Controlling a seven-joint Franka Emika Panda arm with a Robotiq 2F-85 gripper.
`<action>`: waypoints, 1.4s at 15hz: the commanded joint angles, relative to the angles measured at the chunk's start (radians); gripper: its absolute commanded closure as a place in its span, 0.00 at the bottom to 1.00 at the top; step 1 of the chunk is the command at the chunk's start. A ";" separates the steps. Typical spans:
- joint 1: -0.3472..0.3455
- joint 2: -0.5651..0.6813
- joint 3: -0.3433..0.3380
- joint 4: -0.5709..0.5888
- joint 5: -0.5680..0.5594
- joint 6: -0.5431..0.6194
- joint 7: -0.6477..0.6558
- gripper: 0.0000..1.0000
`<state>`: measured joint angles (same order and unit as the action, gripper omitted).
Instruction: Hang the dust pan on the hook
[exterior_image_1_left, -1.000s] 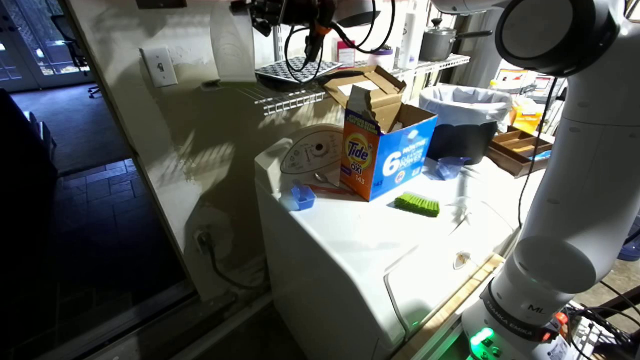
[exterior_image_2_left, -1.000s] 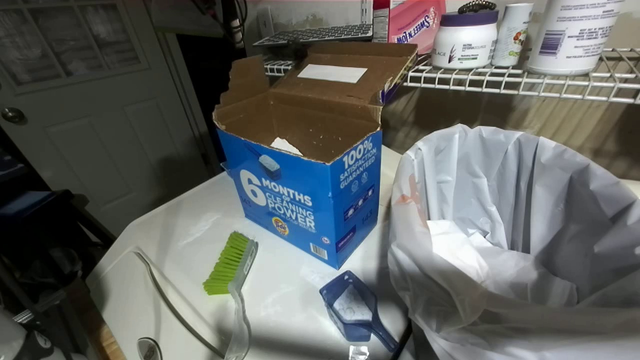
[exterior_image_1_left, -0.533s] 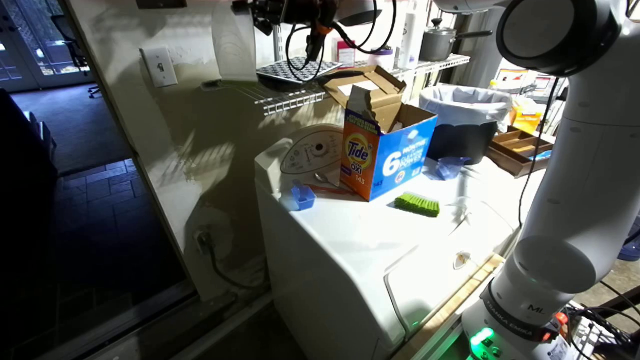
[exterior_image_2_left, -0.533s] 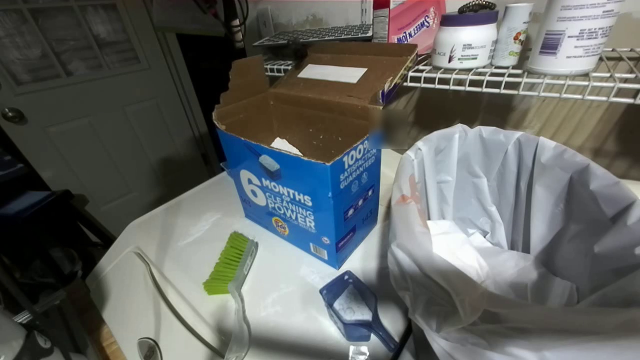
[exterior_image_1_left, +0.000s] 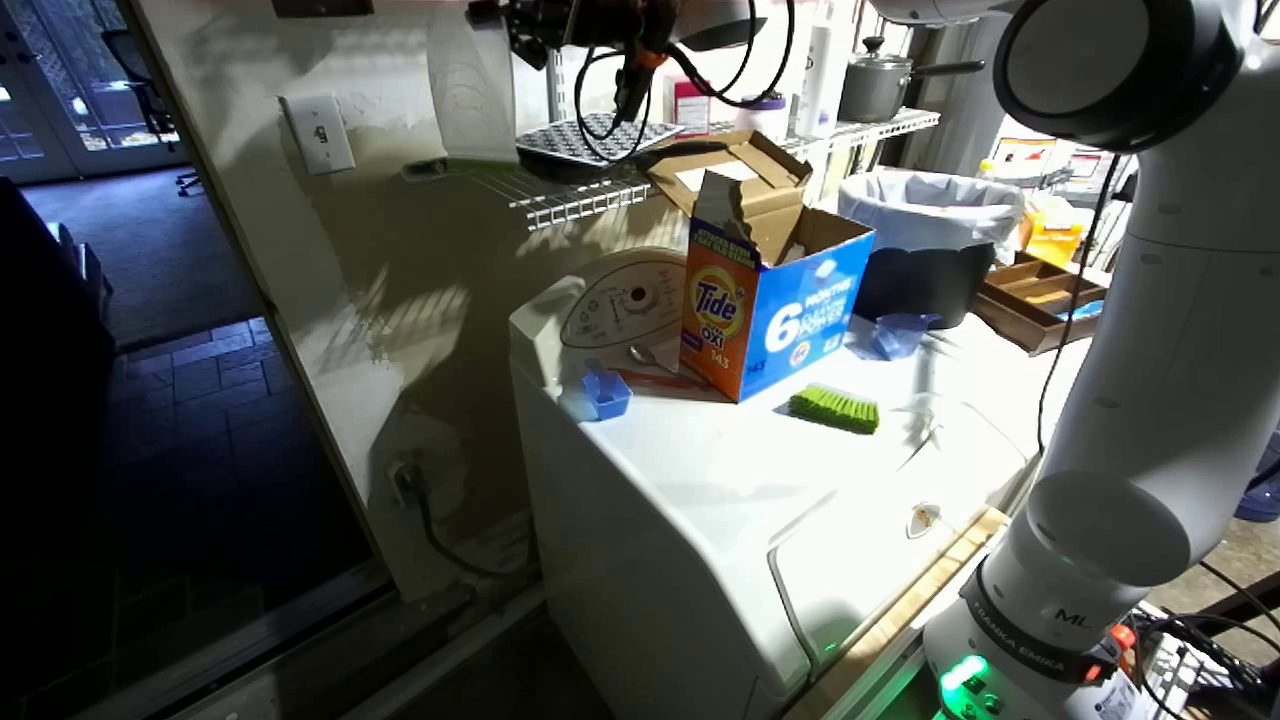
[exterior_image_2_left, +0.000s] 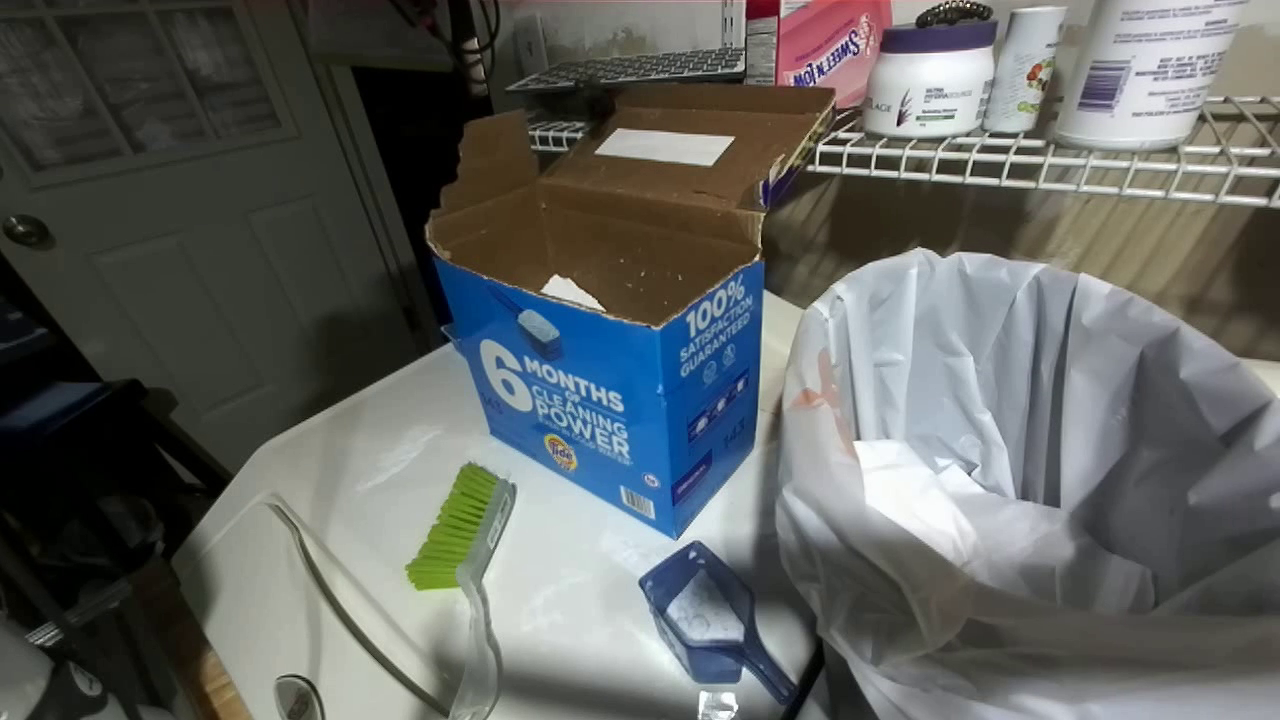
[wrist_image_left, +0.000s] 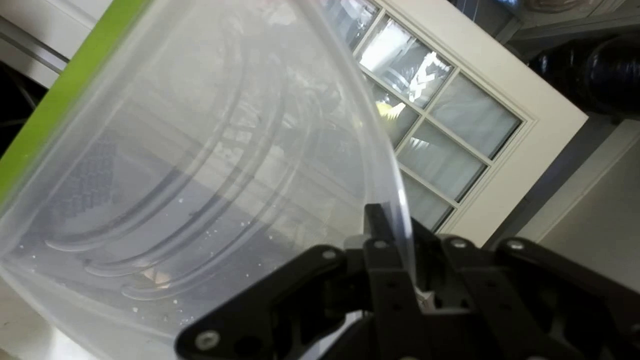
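Observation:
The dust pan (exterior_image_1_left: 470, 100) is a wide translucent whitish scoop hanging upright in front of the wall, left of the wire shelf. In the wrist view the dust pan (wrist_image_left: 225, 165) fills the left half, with a bright green lip along its far edge. My gripper (exterior_image_1_left: 507, 32) is at the top of the pan. In the wrist view the gripper (wrist_image_left: 396, 218) has its fingers shut on either side of the pan's rim. A greyish part at the top left of an exterior view looks like the dust pan (exterior_image_2_left: 372, 35). I cannot make out a hook.
The wire shelf (exterior_image_1_left: 580, 208) holds a dark slatted rack (exterior_image_1_left: 590, 140) close to the pan. Below stand the orange-and-blue box (exterior_image_1_left: 775, 320), green brush (exterior_image_1_left: 833, 410) and lined bin (exterior_image_1_left: 915, 275) on the white washer. A light switch (exterior_image_1_left: 318, 133) is on the wall.
My gripper and the dust pan have shifted slightly right and a touch up in an exterior view. The grip and the things on the washer have not changed.

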<state>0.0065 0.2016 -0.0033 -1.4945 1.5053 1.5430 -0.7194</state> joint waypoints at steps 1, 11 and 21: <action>-0.011 -0.033 -0.003 -0.027 -0.015 0.023 -0.006 0.98; -0.012 -0.025 -0.004 -0.033 -0.021 0.016 0.003 0.98; -0.012 -0.024 -0.004 -0.044 -0.022 0.016 0.011 0.98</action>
<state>-0.0023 0.1972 -0.0103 -1.5131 1.5031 1.5442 -0.7193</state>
